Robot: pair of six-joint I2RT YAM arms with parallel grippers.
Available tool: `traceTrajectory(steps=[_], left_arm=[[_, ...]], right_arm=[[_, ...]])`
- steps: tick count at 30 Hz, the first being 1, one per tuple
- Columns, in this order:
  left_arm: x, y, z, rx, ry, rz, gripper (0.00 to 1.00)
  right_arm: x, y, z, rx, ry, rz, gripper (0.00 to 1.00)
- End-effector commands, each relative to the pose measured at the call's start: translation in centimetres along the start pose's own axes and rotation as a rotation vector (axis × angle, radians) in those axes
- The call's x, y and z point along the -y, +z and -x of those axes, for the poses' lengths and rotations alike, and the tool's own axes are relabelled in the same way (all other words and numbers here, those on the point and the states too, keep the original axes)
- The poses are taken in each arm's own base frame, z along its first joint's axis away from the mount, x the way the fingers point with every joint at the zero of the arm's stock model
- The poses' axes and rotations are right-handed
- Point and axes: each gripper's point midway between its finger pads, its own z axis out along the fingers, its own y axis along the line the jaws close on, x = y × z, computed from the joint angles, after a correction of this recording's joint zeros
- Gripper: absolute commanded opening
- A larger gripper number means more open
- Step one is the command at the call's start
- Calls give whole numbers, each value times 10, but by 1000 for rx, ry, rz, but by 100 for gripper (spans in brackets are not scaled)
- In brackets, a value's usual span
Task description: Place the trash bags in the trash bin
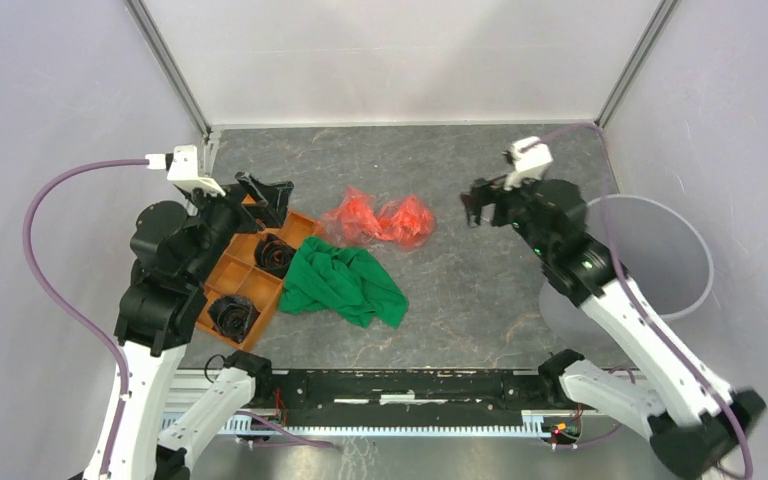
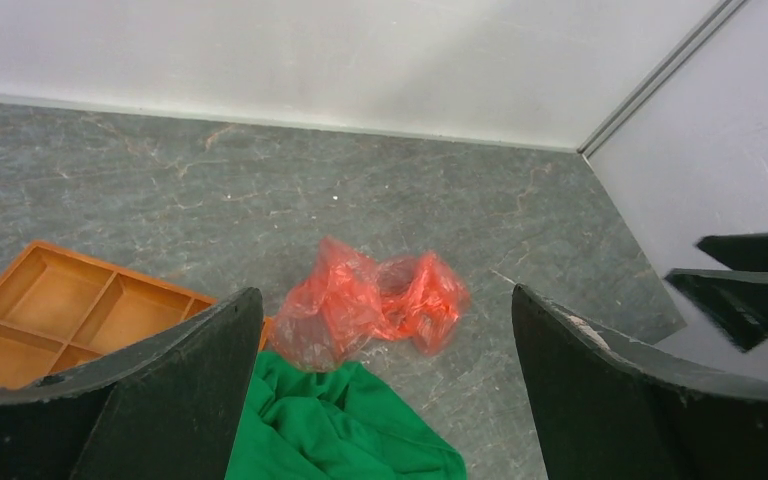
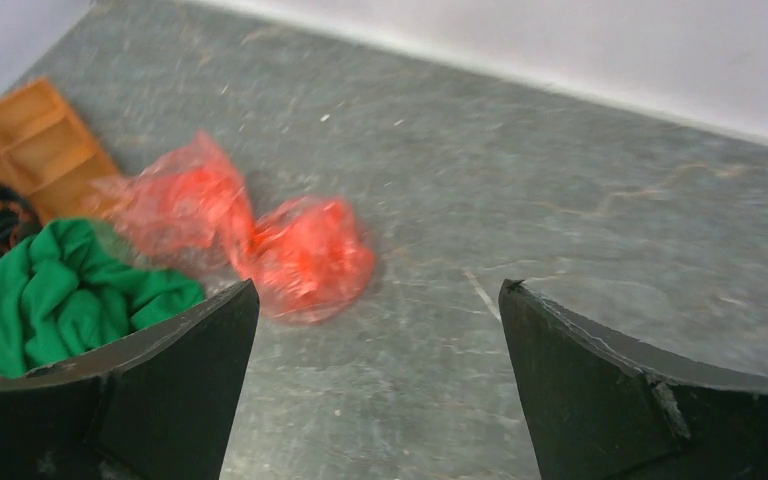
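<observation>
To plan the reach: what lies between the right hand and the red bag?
Nothing: only bare table separates the right hand from the bag, clearest in the top view.

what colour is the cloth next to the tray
Green cloth, plain with no pattern; clearest in the top external view.

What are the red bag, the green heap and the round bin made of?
The red bag looks like thin plastic film: glossy, crinkled, and see-through at its edges. The green heap seems to be soft cloth, matte and lying in loose folds; which fibre, I cannot tell. The bin is probably plastic, greyish-white and translucent, since the table shows faintly through its wall.
</observation>
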Motion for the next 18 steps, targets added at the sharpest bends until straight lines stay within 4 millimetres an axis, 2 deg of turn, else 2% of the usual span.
traceTrajectory(steps=[1,3,6,9,14,18], left_arm=[[1,8,6,12,18,-4,100],[0,13,4,21,15,-7,100],[-15,20,9,57,14,75,100],[-16,29,11,80,8,80,100],[-10,54,15,100,-3,47,100],[-3,83,0,36,-2,3,100]], right_arm=[[-50,38,2,-34,-23,104,98],[-74,55,-4,-47,-19,131,98],[-103,82,-19,-67,78,140,98],[-129,102,-44,-81,198,148,98],[-147,125,-94,-110,300,133,98],[-169,141,-110,-129,346,186,98]])
